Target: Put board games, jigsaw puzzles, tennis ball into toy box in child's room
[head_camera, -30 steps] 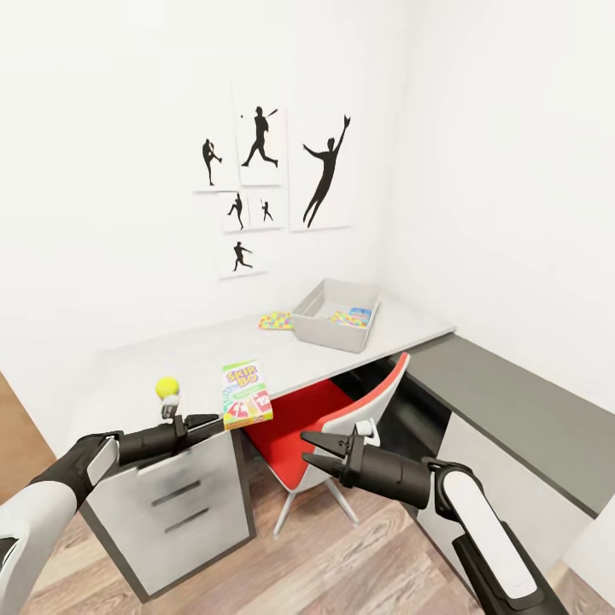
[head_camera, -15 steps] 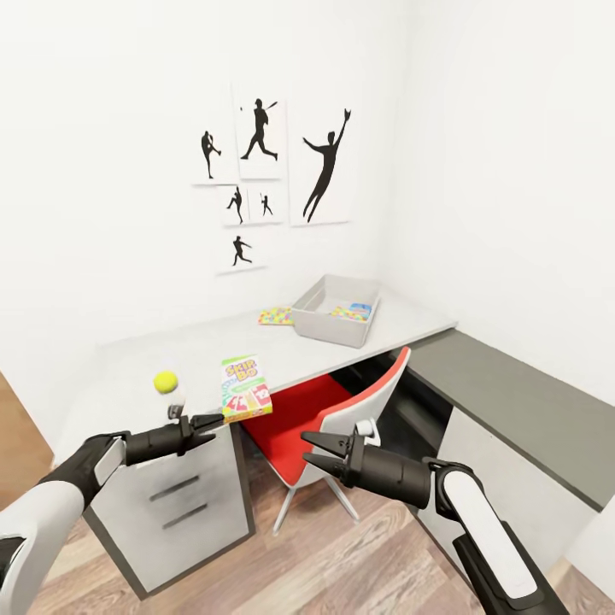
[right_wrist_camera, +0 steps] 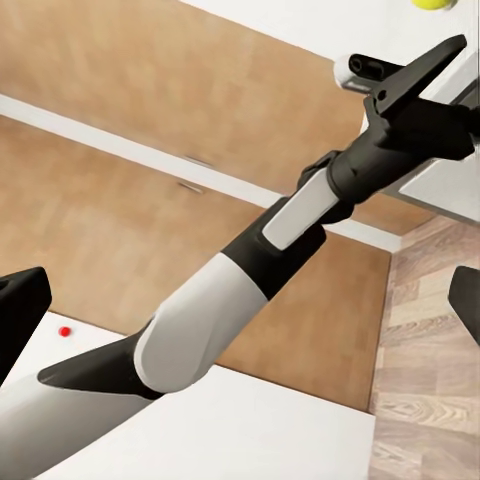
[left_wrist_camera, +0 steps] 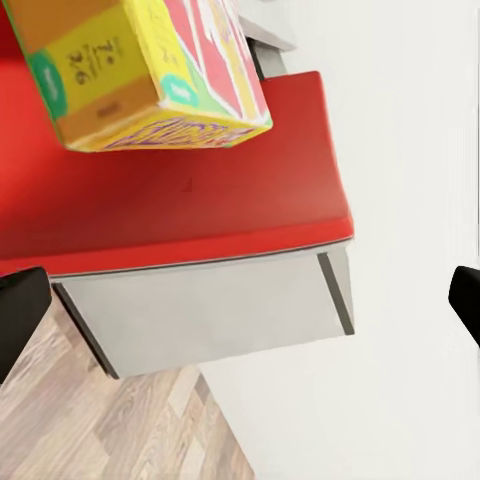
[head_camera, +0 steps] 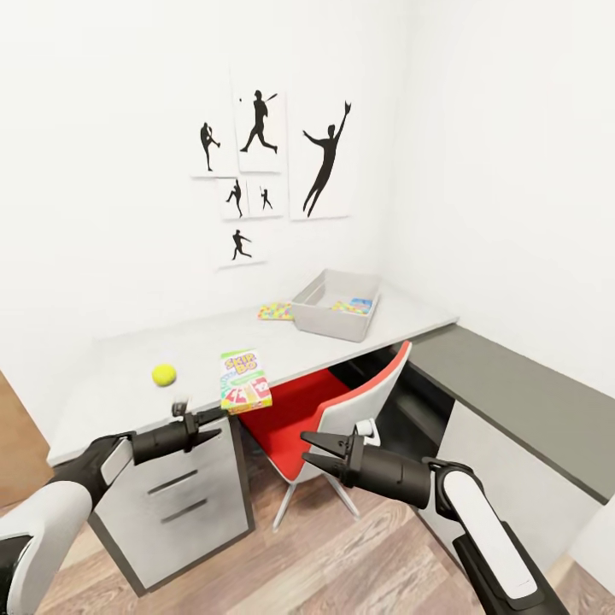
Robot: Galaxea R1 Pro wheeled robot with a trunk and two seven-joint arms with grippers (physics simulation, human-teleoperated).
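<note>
A pale grey worktop (head_camera: 128, 367) runs across the middle of the head view, set into the corner of a white-walled room, with a darker grey counter (head_camera: 512, 393) continuing along the right side. On the wall at upper centre hang black baseball silhouettes (head_camera: 273, 162) on white panels. Below the worktop at lower left is a drawer unit (head_camera: 175, 504), and a red chair (head_camera: 320, 418) is pushed in beside it over a wood-plank floor (head_camera: 342, 564).

The toy box (head_camera: 337, 305), an open grey tray, sits at the worktop's far right end, with a colourful item (head_camera: 353, 306) inside it. A jigsaw puzzle (head_camera: 275, 311) lies just beside the box on its left. Nearer the front edge, at centre-left, the board game (head_camera: 244, 380) lies flat, its near end at the worktop's edge above the chair seat. The tennis ball (head_camera: 164, 374) rests on the worktop to the left of the game, apart from it.

The left gripper (head_camera: 207, 421) reaches in from the lower left, held level just in front of the worktop's edge, below the ball and the game; its fingers are spread and hold nothing. The left wrist view looks down past the game's box (left_wrist_camera: 140, 70) onto the red seat. The right gripper (head_camera: 312, 451) extends from the lower right toward frame centre, in front of the chair, fingers parted and empty. The right wrist view shows the left arm (right_wrist_camera: 290, 230) and the ball (right_wrist_camera: 433, 4) at its top edge.
</note>
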